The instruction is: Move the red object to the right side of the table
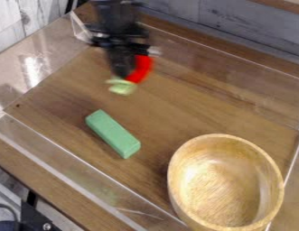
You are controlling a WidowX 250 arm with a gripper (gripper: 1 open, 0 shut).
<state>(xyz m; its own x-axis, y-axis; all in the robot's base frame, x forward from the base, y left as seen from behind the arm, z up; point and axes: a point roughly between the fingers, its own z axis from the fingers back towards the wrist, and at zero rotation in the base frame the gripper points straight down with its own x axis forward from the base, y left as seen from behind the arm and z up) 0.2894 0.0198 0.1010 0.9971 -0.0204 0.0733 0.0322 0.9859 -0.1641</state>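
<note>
The red object [139,70] is a small bright-red toy fruit with a yellow-green leafy tip hanging below it. It is lifted off the table, pinched between the fingers of my gripper [131,70], which points straight down and is shut on it. The arm and fruit are blurred by motion and stand over the back middle of the brown wood-grain table [200,99]. The fruit hangs behind and slightly right of the green block.
A green rectangular block [113,133] lies on the table left of centre. A round wooden bowl [224,185] fills the front right corner. Low clear acrylic walls [67,185] edge the tabletop.
</note>
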